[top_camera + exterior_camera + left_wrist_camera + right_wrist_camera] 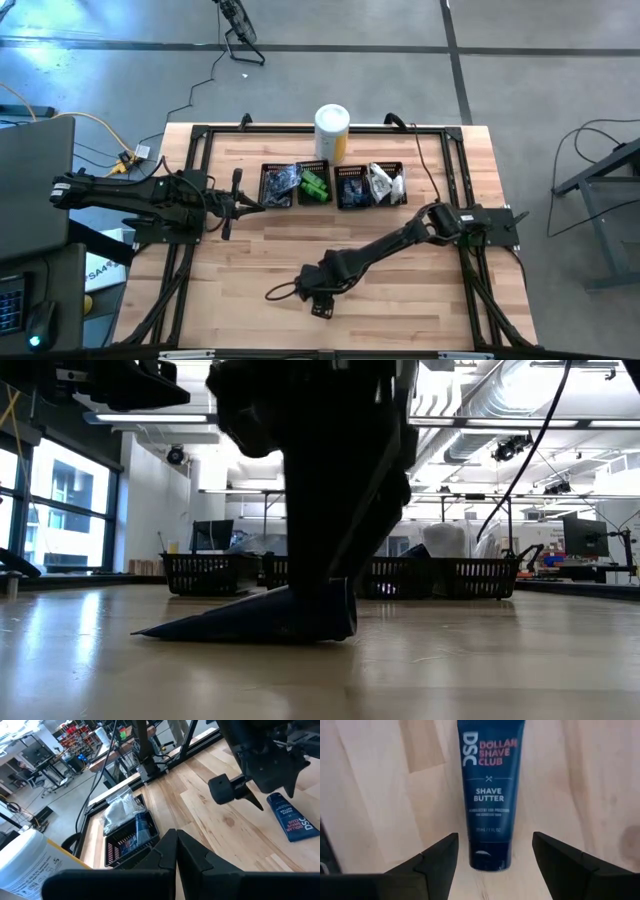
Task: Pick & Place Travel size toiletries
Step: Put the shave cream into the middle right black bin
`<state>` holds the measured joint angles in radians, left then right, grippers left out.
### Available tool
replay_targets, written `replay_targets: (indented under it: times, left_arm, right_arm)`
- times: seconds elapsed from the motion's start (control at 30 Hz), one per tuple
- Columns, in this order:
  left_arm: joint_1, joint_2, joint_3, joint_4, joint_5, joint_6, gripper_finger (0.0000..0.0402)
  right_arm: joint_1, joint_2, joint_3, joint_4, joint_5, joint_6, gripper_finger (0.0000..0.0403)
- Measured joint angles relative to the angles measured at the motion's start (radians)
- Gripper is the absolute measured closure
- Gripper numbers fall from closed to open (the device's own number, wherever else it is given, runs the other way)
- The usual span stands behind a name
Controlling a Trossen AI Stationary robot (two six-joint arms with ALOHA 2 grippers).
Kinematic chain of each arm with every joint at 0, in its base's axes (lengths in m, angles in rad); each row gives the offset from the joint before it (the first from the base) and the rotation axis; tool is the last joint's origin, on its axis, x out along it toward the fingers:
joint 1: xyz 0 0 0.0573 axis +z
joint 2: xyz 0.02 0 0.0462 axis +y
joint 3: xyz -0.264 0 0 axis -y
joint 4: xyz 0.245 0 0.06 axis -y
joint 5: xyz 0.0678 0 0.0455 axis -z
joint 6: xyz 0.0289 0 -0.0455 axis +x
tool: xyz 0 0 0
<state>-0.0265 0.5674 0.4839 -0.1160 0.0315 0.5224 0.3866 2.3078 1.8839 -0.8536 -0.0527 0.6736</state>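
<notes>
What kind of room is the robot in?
Probably a robotics lab or workshop. Behind the wooden table the low view shows exposed ceiling ducts and a monitor; cables run over the concrete floor.

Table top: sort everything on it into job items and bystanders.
Job items:
- dark blue plastic shave butter tube, lying flat between the open fingers of the right hand
- green packets, in a bin
- clear plastic sachets, in a bin

Bystanders:
- four black mesh bins
- white-and-yellow cylindrical canister
- left hand, shut, waiting
</notes>
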Motion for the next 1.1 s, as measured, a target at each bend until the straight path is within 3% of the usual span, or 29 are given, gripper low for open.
replay_targets:
  times: [1.1]
  left_arm:
    - [0.000, 0.000, 0.000, -0.009, 0.003, 0.000, 0.0396]
  right_arm:
    - [0.000, 0.038, 0.002, 0.015, -0.001, -0.016, 0.0155]
